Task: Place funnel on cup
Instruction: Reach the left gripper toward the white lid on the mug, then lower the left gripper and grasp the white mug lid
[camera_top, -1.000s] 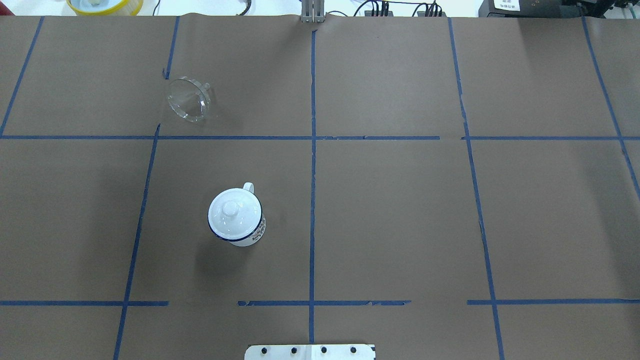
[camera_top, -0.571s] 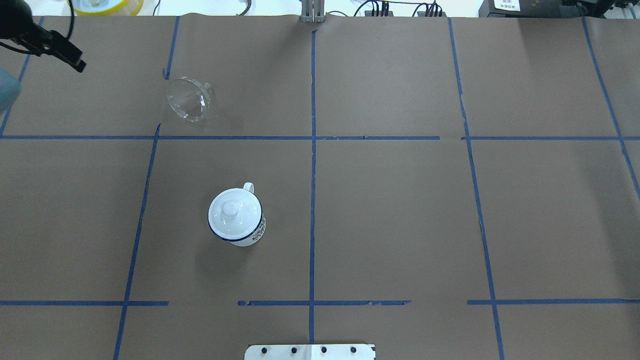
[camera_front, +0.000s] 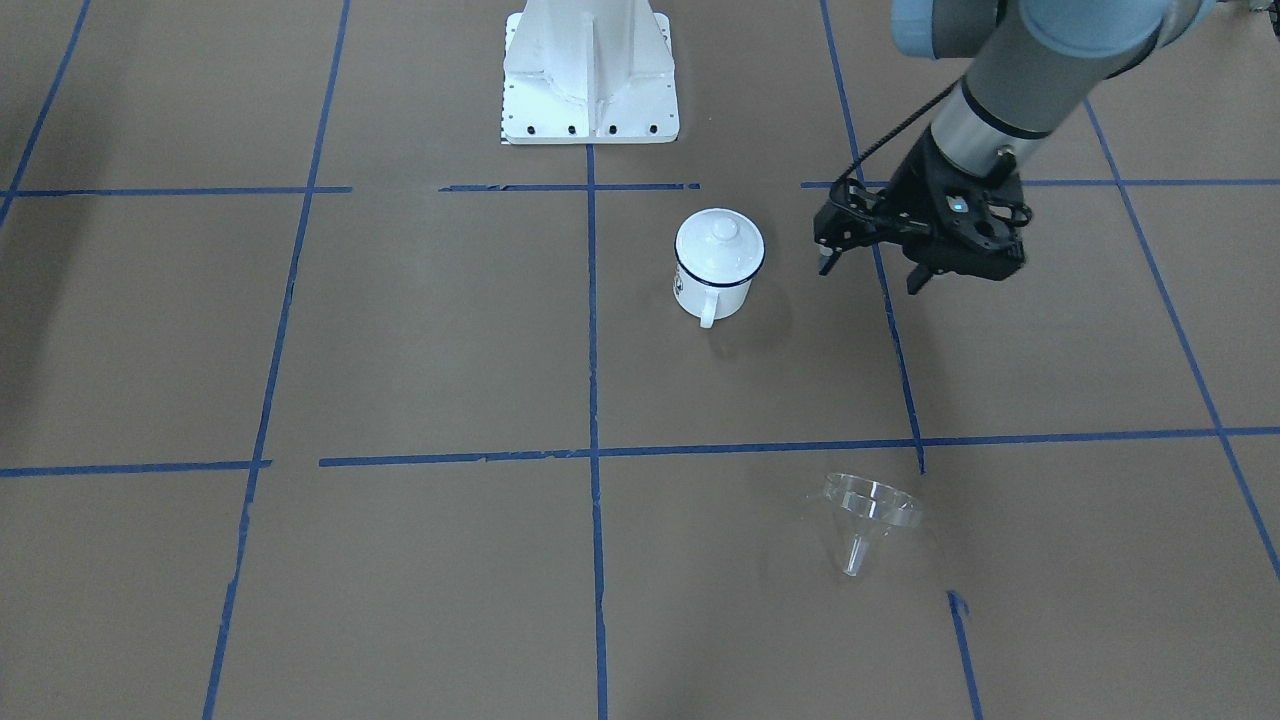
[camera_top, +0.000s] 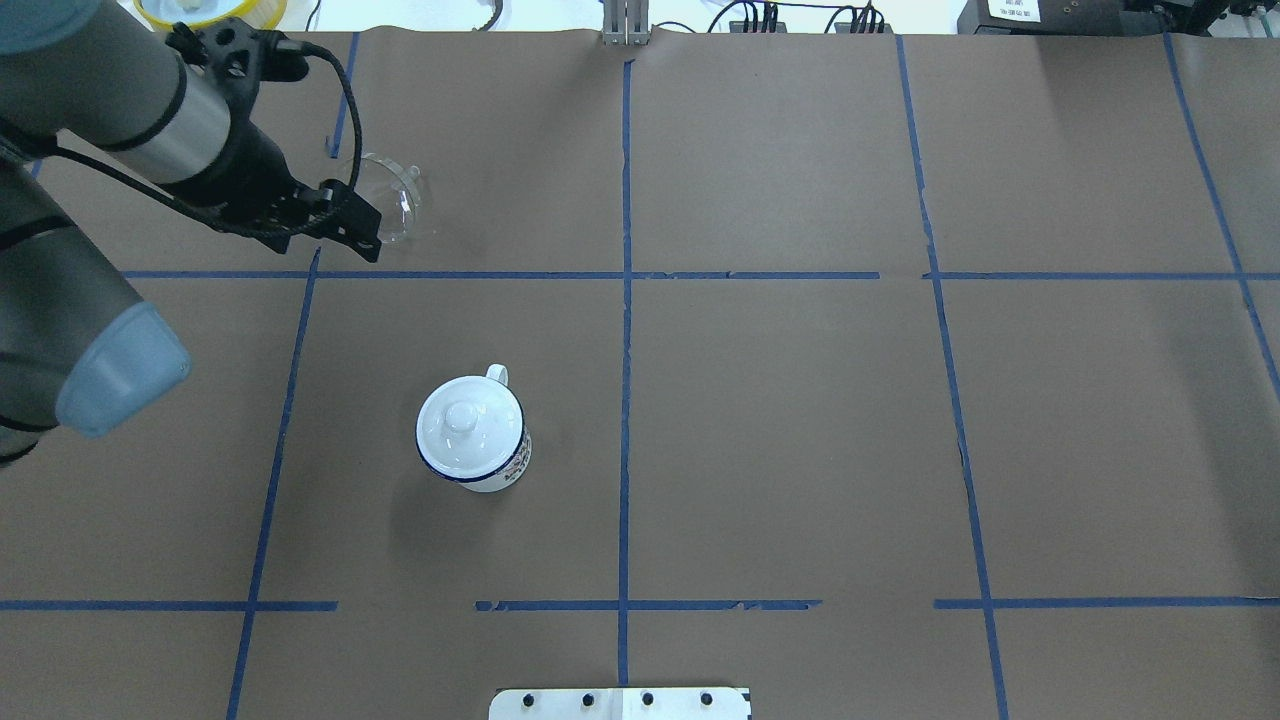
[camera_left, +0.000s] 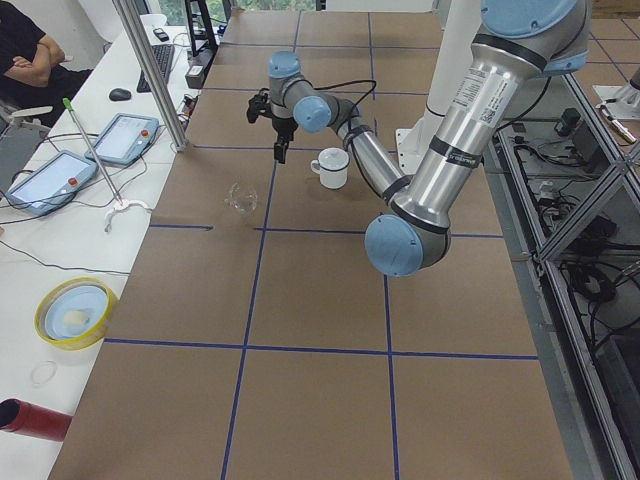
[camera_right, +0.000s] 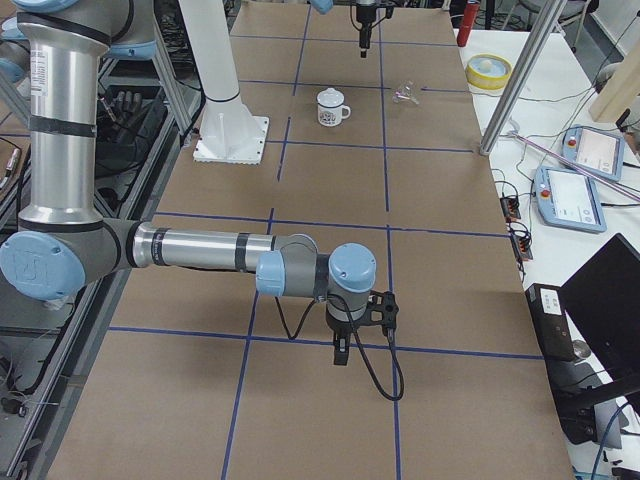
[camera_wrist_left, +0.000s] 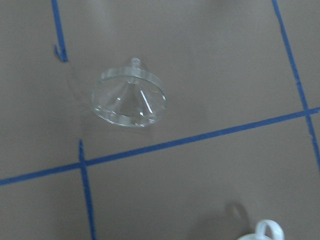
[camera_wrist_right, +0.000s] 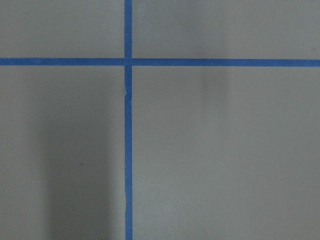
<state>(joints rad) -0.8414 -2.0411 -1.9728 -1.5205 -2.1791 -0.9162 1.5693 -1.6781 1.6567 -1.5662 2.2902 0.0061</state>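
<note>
One wide-open left gripper (camera_front: 868, 278) we hang above the funnel (camera_front: 868, 510), near the table's (camera_front: 400, 350) far edge, to grasp it; the right gripper (camera_right: 340, 355) we hold still, wide open above the table.

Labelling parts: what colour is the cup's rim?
Dark blue on the cup, clearest in the overhead view.

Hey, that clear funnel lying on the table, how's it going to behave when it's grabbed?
The funnel lies on its side, so a nudge would probably roll it in an arc. Thin clear walls suggest it is light and slick, so it may slip from a pinch on the cone.
</note>
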